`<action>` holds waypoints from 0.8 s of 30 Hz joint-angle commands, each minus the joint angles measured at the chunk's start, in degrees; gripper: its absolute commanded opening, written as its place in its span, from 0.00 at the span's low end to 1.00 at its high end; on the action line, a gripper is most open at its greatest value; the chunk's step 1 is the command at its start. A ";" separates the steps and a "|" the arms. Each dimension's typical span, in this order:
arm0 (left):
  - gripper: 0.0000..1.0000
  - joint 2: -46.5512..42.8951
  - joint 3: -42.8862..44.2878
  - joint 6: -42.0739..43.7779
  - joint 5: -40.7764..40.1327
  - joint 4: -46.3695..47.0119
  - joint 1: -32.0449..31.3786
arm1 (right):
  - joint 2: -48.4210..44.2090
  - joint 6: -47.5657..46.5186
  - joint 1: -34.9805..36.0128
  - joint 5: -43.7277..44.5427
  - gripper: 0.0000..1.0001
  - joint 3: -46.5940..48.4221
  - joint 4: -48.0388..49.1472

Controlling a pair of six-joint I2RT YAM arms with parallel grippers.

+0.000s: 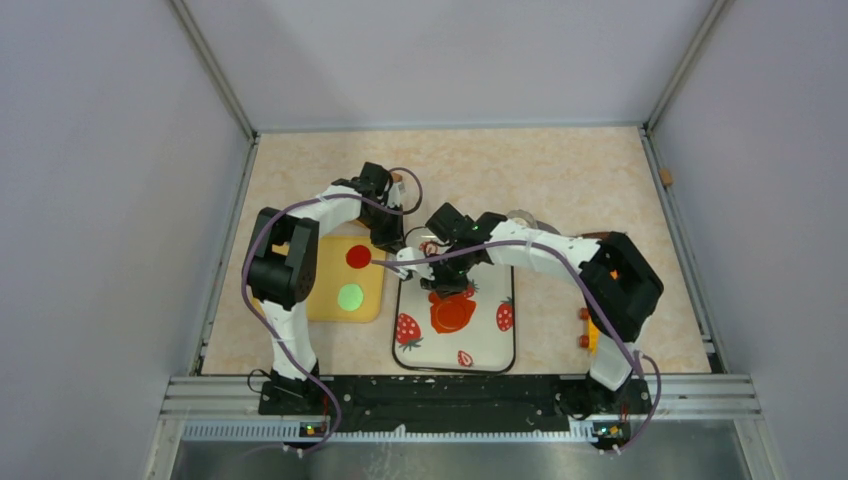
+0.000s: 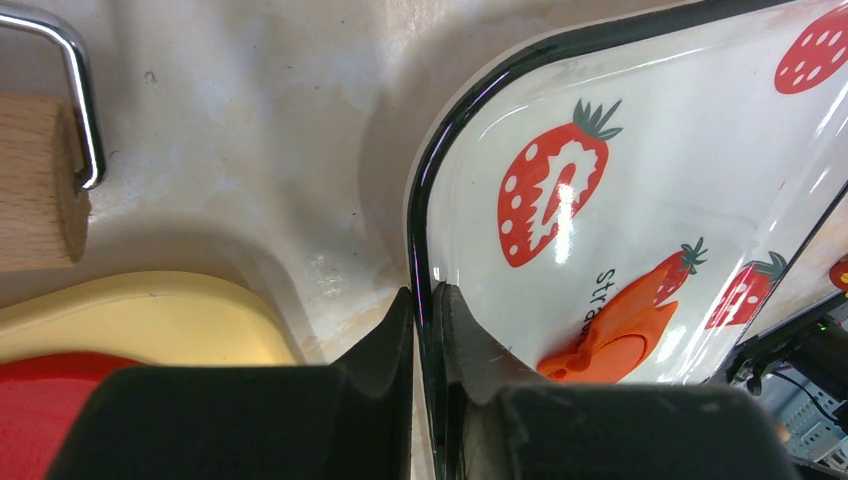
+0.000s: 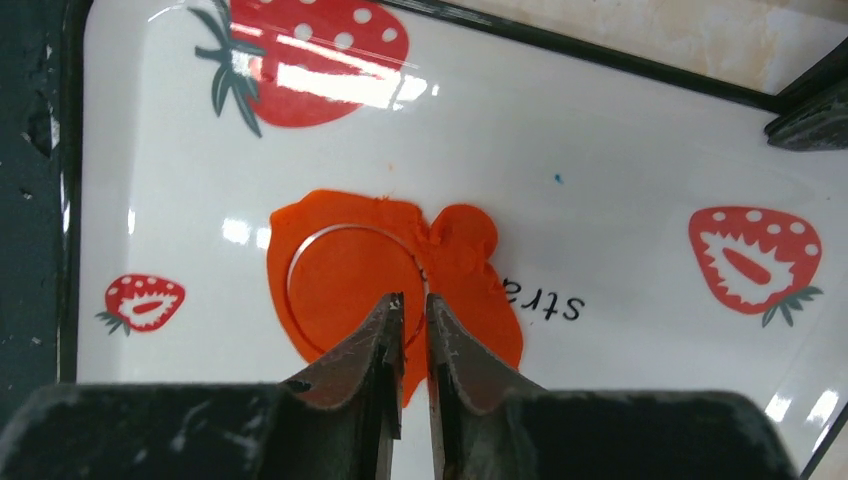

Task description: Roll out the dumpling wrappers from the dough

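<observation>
1. The left arm (image 1: 325,210) reaches forward, then bends toward the centre. The right arm (image 1: 545,252) stretches leftward across the table, wrist tipped down over the tray.
2. The tray (image 1: 485,342) is glossy white with a thin black rim and printed strawberries. The left gripper (image 2: 425,315) is clamped on that rim at a rounded corner, one finger on each side.
3. A smooth pale-yellow board (image 1: 372,305) lies just left of the tray.
4. The dough (image 3: 460,260), a flat, matte orange-red blob with a ragged outline, lies mid-tray and has a neat circle (image 3: 350,290) scored into it. The right gripper (image 3: 407,300) points at the circle's edge, its fingers drawn almost together. I cannot tell whether they pinch any clay.
5. Two dumpling wrappers lie apart on the board, both small flat discs: one red (image 1: 358,257), one green (image 1: 350,296).
</observation>
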 commanded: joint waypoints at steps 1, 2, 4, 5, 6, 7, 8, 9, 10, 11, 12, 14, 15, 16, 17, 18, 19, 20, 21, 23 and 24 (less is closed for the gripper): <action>0.00 0.39 1.75 1.36 -1.07 0.71 0.26 | -5.28 1.11 0.42 -2.48 0.19 -2.22 1.55; 0.00 0.38 1.75 1.41 -0.79 0.74 0.31 | -5.04 1.09 0.32 -2.72 0.26 -2.30 1.74; 0.00 0.41 1.74 1.38 -0.22 0.82 0.26 | -3.83 1.04 0.28 -2.68 0.35 -2.06 2.43; 0.00 0.41 1.68 1.43 -0.01 0.83 0.31 | -3.02 1.07 0.31 -2.80 0.37 -1.73 2.73; 0.00 0.37 1.67 1.45 0.18 0.88 0.27 | -2.24 1.24 0.26 -2.92 0.38 -1.35 3.12; 0.00 0.36 1.71 1.45 0.40 0.87 0.31 | -1.56 1.63 0.16 -2.94 0.40 -0.96 3.78; 0.00 0.29 1.64 1.45 0.49 0.91 0.27 | -0.65 1.84 0.09 -3.06 0.41 -0.56 4.32; 0.00 0.20 1.55 1.45 0.72 0.92 0.29 | 0.08 1.95 0.05 -3.17 0.42 -0.23 4.57; 0.00 0.08 1.50 1.45 0.86 0.92 0.27 | 0.93 1.96 0.02 -3.08 0.42 0.26 4.71; 0.00 -0.04 1.53 1.50 0.96 0.90 0.26 | 1.75 2.05 -0.05 -2.85 0.43 0.69 4.92; 0.00 -0.19 1.48 1.53 0.99 0.91 0.31 | 2.83 2.13 -0.21 -2.77 0.44 0.88 5.24; 0.00 -0.38 1.35 1.63 0.99 0.92 0.26 | 4.26 2.20 -0.61 -2.81 0.45 1.31 5.61; 0.00 -0.39 1.28 1.63 1.03 0.92 0.26 | 5.00 2.22 -0.71 -2.73 0.45 1.46 5.73; 0.00 -0.49 1.23 1.63 1.03 0.92 0.26 | 5.67 2.23 -0.94 -2.60 0.45 1.80 5.65; 0.00 -0.57 1.19 1.63 1.07 0.92 0.26 | 6.16 2.23 -1.25 -2.71 0.45 2.00 5.57; 0.00 -0.64 1.13 1.63 1.15 0.97 0.26 | 6.60 2.35 -1.58 -2.88 0.45 2.12 5.61; 0.00 -0.62 1.14 1.63 1.15 1.00 0.26 | 6.85 2.46 -1.79 -2.95 0.45 2.29 5.58; 0.00 -0.74 1.09 1.63 1.17 1.01 0.26 | 7.08 2.38 -2.01 -3.02 0.45 2.38 5.44; 0.00 -0.85 1.07 1.63 1.16 0.99 0.26 | 7.09 2.20 -2.13 -2.99 0.44 2.41 5.36; 0.00 -0.90 1.05 1.63 1.28 1.00 0.26 | 6.93 2.14 -2.38 -3.06 0.44 2.46 5.27; 0.00 -0.87 0.99 1.67 1.33 1.02 0.26 | 6.58 2.27 -2.44 -3.11 0.44 2.49 5.25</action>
